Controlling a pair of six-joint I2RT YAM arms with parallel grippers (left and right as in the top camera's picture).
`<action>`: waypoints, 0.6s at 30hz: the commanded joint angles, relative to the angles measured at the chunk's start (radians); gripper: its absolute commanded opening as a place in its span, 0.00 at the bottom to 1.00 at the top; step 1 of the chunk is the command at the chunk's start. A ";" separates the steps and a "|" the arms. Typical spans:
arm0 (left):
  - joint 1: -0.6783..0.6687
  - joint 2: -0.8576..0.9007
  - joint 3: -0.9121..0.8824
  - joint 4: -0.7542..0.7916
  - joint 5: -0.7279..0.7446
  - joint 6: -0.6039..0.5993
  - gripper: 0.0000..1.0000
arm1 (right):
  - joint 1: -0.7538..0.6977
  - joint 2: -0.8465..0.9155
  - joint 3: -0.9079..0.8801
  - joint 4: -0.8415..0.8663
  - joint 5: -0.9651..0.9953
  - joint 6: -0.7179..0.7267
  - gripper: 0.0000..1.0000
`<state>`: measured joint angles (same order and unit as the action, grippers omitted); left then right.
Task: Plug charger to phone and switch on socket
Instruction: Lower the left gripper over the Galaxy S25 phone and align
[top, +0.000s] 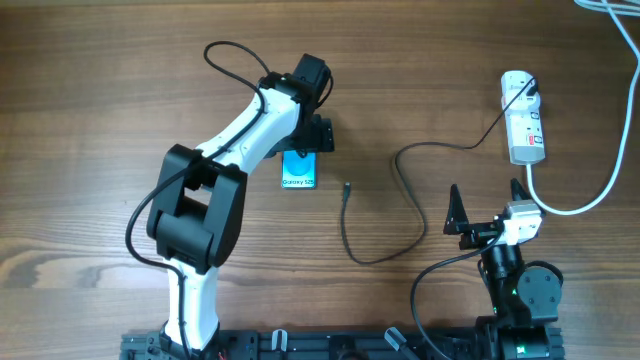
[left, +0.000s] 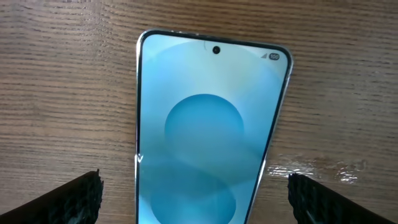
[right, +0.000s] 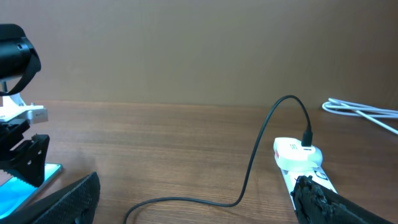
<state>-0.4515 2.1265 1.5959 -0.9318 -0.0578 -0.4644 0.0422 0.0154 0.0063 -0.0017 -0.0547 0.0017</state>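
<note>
**Phone** (top: 298, 172). Lies flat and screen up on the bench (top: 90, 90), left of centre. In the overhead view its long axis runs roughly 12 to 6. The 12 o'clock end is hidden beneath the left claw (top: 303, 148). The left wrist view shows the camera-hole end. The opposite short edge is out of frame, so no port can be seen.

**Left claw.** Released and spread wide, poised over the phone with one fingertip (left: 74, 199) outside each long side. It grasps nothing.

**Charger** (top: 412, 215).
- The thin black cable lies loose on the bench.
- The connector tip (top: 346, 187) lies at about 4 o'clock from the left claw and at 3 o'clock from the phone's lower end. It is near the phone but not touching it.
- The stem lies roughly parallel to the phone's long axis.
- The cable drops toward 6, loops round, and climbs to its plug (top: 528, 92).
- The plug appears seated in the socket (top: 522, 125).

**Socket.** Sits at about 1 o'clock from the right claw (top: 487, 208) and near it, with its long axis 12 to 6. A thick white lead (top: 590, 200) trails off toward 3 o'clock. The switch position cannot be told.

**Right claw.** Released and empty, held well above the bench.

**Assessment.**
- The tip is far nearer the left claw. From the right claw it lies at about 9 o'clock, well apart.
- The right claw is the nearer one to the socket.
- The coming move likely turns on the short sideways offset between tip and phone.
- The tip would probably have to enter along the phone's long axis at a short edge, likely the 6 o'clock one, opposite the camera hole.
</note>
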 joint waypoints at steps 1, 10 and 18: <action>0.000 0.023 -0.008 0.008 0.019 0.048 1.00 | -0.004 -0.002 -0.001 0.003 0.010 -0.001 0.99; 0.000 0.088 -0.009 0.020 0.041 0.076 1.00 | -0.004 -0.002 -0.001 0.003 0.010 -0.001 1.00; 0.000 0.096 -0.010 0.032 -0.047 0.075 1.00 | -0.004 -0.002 -0.001 0.003 0.010 -0.001 1.00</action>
<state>-0.4519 2.1853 1.5978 -0.9024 -0.0414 -0.4011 0.0422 0.0158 0.0063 -0.0017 -0.0547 0.0017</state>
